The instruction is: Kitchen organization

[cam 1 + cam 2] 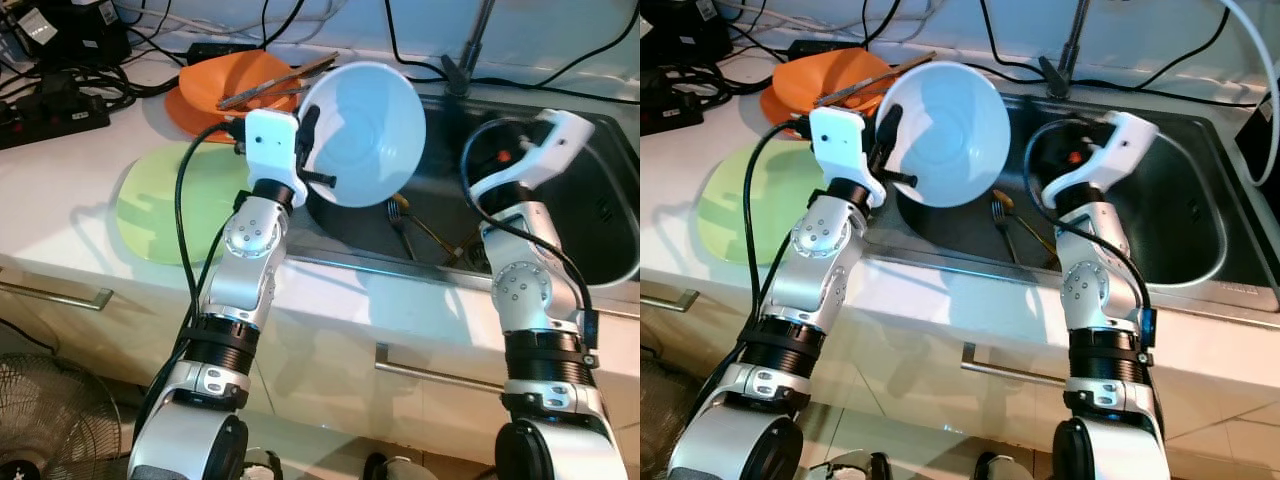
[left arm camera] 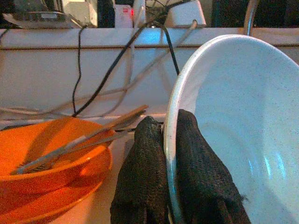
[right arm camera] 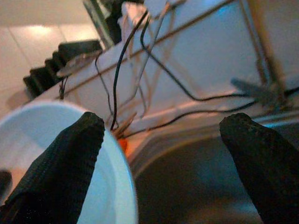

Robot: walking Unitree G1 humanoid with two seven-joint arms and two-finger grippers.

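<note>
Head views: from above, looking forward and down at the counter [image 1: 90,250] front edge and sink [image 1: 1200,200]. Wrist views: close along the fingers toward the back wall, sharing the white bowl [image 2: 233,121].

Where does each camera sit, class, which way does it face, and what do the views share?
Left eye, head: down at sink; both arms show.
Right eye: same scene.
Left wrist: along left pincer, shut on the white bowl rim, orange bowl beyond.
Right wrist: along open right pincer over the sink.
All views share the white bowl.
</note>
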